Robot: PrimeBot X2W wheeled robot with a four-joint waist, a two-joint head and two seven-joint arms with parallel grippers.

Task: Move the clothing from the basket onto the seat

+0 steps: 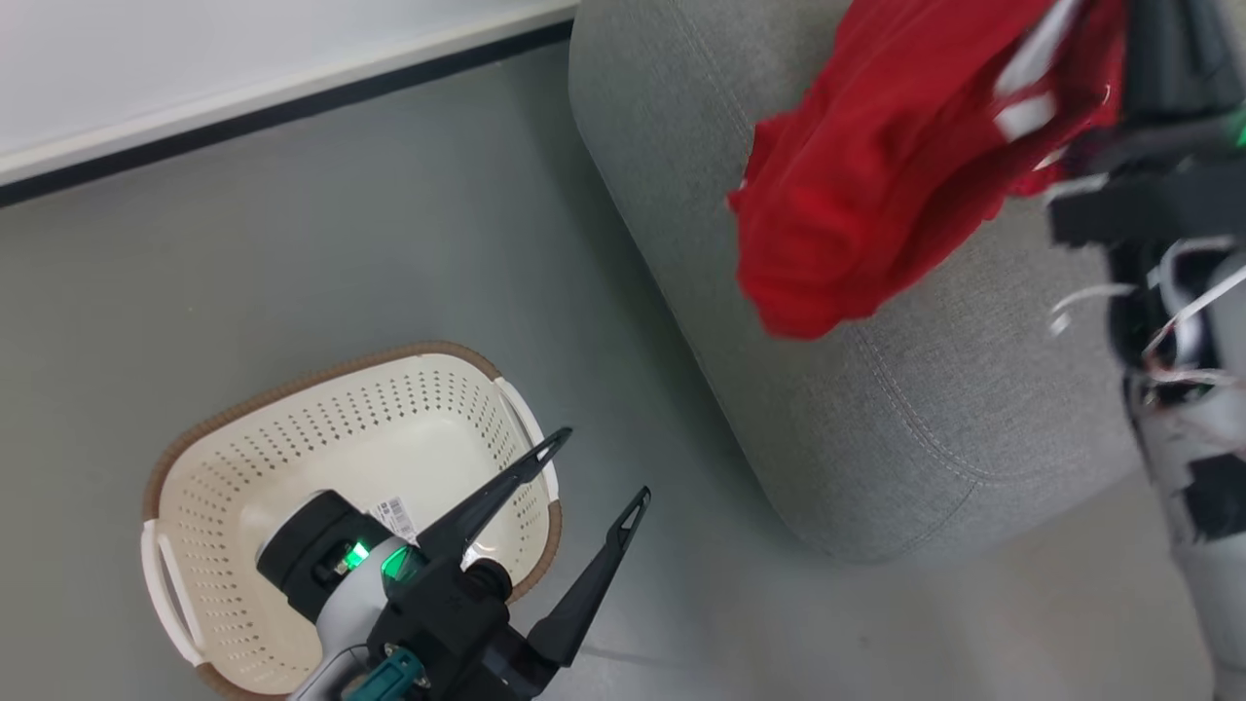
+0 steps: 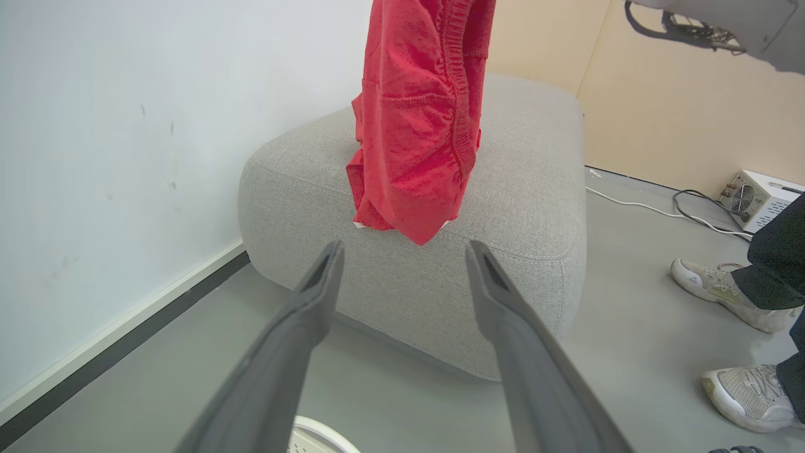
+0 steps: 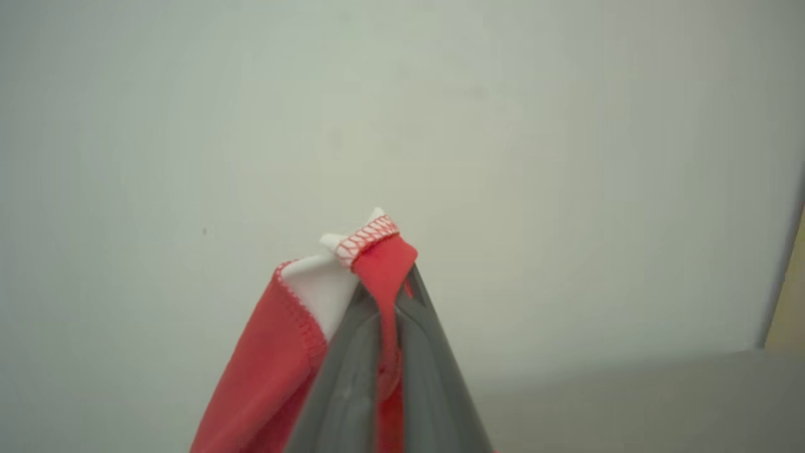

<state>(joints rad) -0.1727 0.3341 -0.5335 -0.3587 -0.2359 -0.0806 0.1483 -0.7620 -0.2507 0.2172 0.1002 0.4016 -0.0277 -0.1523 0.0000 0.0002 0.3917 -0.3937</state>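
The right gripper (image 3: 383, 277) is clamping a white-trimmed hem of the clothing (image 1: 857, 185), which is hanging long and upright, its lower end pointing down at the seat (image 1: 876, 419) near its rounded edge; whether it is touching, I cannot tell. The left gripper (image 1: 599, 467) is hovering, fingers spread, over the basket (image 1: 292, 419) rim, with grey floor (image 1: 389, 243) lying between basket and seat and a person's shoes (image 2: 723, 296) standing by the seat
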